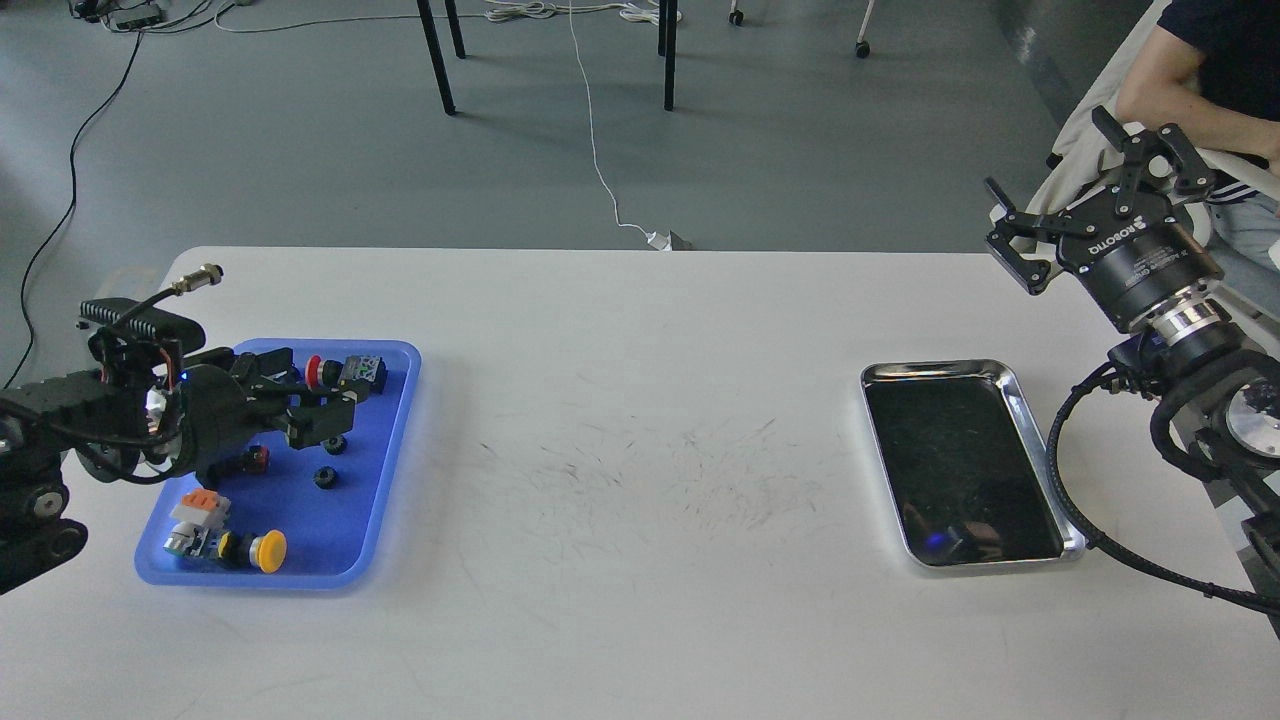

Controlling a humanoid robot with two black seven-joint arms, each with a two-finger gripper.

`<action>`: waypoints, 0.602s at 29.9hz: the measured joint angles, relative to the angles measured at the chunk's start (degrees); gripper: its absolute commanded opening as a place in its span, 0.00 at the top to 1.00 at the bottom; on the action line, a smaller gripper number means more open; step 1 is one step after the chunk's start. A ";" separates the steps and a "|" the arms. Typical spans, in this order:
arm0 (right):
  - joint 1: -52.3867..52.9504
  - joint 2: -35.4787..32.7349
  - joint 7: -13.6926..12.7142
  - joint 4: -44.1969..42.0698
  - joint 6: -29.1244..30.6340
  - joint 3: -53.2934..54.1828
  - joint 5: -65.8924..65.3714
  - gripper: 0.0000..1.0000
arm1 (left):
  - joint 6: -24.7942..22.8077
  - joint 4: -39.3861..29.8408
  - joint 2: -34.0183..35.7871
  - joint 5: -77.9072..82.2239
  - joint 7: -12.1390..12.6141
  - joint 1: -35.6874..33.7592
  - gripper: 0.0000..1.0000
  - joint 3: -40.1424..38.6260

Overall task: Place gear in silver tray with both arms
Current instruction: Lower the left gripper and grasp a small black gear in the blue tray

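Observation:
Two small black gears lie in the blue tray (383, 478) at the left: one (323, 477) lies free, the other (338, 444) sits just below the tip of my left gripper's lower finger. My left gripper (300, 395) hangs low over the tray, open, holding nothing. The silver tray (1033, 425) lies empty at the right of the white table. My right gripper (1043, 148), marked ROBOTIQ, is open and empty, raised beyond the table's far right corner, away from the silver tray.
The blue tray also holds several push-button switches: red (316, 371), yellow (266, 550), an orange-topped one (198, 505). A seated person (1215, 60) is close behind my right gripper. Chair and table legs stand on the floor beyond the table.

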 measured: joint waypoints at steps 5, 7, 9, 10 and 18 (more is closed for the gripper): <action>-0.06 -0.17 0.00 0.04 0.00 0.11 0.00 0.01 | 0.66 3.51 -4.12 3.80 0.21 2.86 0.13 -0.13; -0.06 -0.20 0.01 0.04 0.00 0.14 0.00 0.01 | 0.90 5.14 -5.42 4.61 0.23 3.20 0.14 -0.18; -0.06 -0.20 0.01 0.04 0.00 0.16 -0.03 0.01 | 1.23 6.98 -6.66 5.24 0.03 3.41 0.16 -0.18; -0.06 -0.20 0.03 0.04 0.00 0.17 -0.04 0.01 | 1.35 7.65 -7.11 5.39 -0.05 3.44 0.18 -0.18; -0.19 -0.20 0.07 0.02 0.00 0.18 -0.09 0.01 | 1.62 11.43 -8.99 6.17 -0.43 3.67 0.36 0.01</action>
